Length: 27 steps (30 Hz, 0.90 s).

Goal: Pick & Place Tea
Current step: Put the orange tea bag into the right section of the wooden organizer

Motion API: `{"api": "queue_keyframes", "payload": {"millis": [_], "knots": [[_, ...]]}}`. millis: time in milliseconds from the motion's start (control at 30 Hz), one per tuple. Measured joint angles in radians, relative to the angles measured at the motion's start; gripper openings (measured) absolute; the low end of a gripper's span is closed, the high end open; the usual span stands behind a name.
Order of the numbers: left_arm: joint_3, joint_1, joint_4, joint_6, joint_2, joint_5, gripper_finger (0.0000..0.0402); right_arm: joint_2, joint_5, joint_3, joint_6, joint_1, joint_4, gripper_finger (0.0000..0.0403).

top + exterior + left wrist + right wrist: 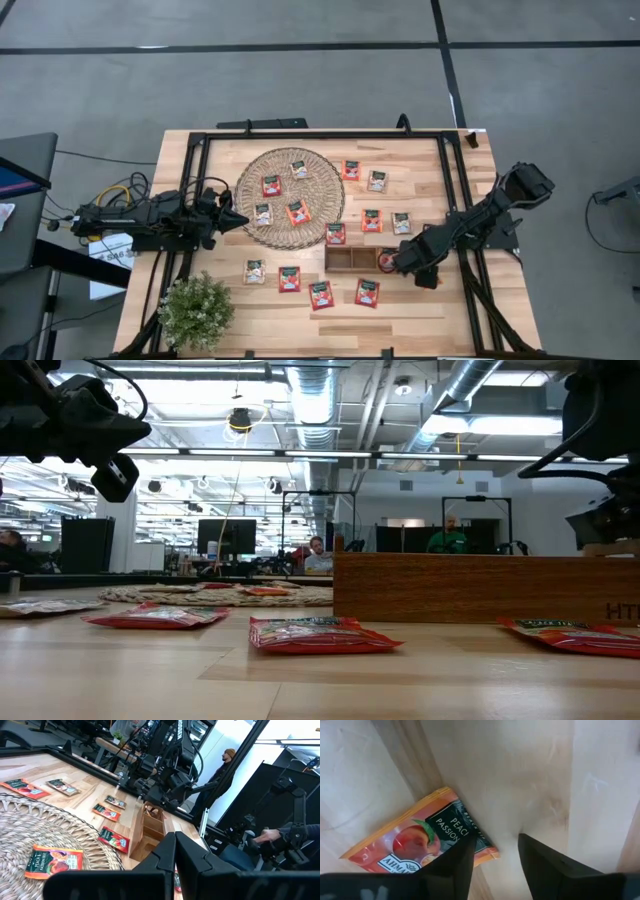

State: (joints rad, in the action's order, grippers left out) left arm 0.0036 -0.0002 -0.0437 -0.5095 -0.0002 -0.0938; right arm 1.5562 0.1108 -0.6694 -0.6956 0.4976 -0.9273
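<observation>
- The right gripper (388,262) was down at the right end of the tray (350,259), over the table just beyond it.
- In the right wrist view its fingers (542,865) stood apart, with bare wood showing between them; nothing was clamped.
- An orange sachet (422,842) lay on the table there, one corner under the tip of one finger; whether the finger touched it could not be told.
- The left gripper (238,221) hung at the left edge of the mat (318,196), jaws pressed together and empty, as the left wrist view (175,851) showed.
- Four sachets lay on the mat: a red one (271,185), a pale one (299,169), another pale one (263,214) and an orange one (298,212).
- Right of the mat, on the table (420,310), lay a red sachet (350,170) and a pale one (377,181); below them two red ones (371,221) (336,234) and a pale one (402,223).
- In front of the tray lay a row: a pale sachet (255,272) and three red ones (289,279) (321,295) (367,292).
- A potted plant (196,311) stood at the table's front left corner.
- In the low view the tray's side wall (480,588) rose behind a red sachet (318,634) lying flat.
- People (448,536) sat at desks in the room behind.
</observation>
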Motion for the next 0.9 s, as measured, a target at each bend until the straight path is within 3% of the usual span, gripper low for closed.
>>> {"api": "queue_keyframes", "payload": {"millis": [333, 900], "knots": [[0.000, 0.000, 0.004, 0.000, 0.000, 0.000, 0.0000, 0.000, -0.003, 0.002, -0.040, 0.000, -0.021, 0.0131], [0.000, 0.000, 0.007, 0.003, 0.000, -0.001, 0.0000, 0.000, -0.042, 0.004, -0.062, 0.000, -0.004, 0.0015]]}}
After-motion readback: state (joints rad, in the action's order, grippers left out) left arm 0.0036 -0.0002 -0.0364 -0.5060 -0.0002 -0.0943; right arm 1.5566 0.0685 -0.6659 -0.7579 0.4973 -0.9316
